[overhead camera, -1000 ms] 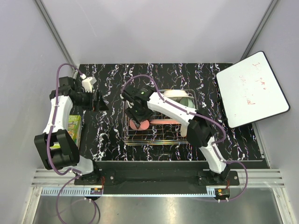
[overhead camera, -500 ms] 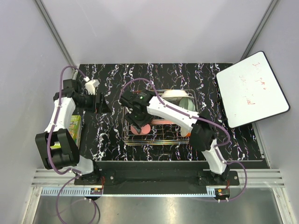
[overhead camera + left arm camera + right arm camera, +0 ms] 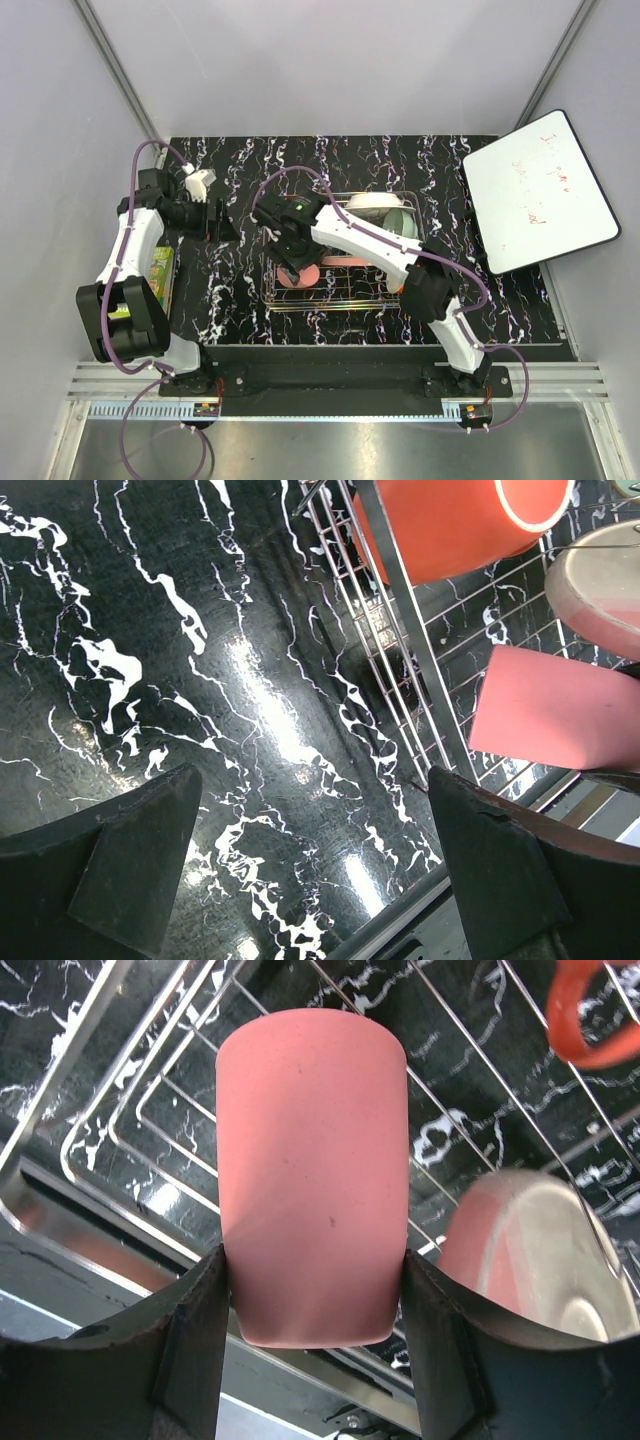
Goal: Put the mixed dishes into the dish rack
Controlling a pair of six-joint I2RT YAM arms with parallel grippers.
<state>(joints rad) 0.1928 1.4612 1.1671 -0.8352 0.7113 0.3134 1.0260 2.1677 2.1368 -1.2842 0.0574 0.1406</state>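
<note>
While pink mug (image 3: 312,1175) sits clamped, right end effector (image 3: 312,1290) flanks it.

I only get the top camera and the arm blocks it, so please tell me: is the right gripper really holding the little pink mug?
Observer: Yes. In the right wrist view the right gripper has one finger pressed on each side of the smaller pink mug.
Operator: What's underneath it?
Observer: The wires of the dish rack, close to its corner. I can't tell whether the mug touches them.
Operator: Does the other arm have anything?
Observer: No. The left wrist view shows the left gripper wide open, with only the black marbled table between its fingers.
</note>
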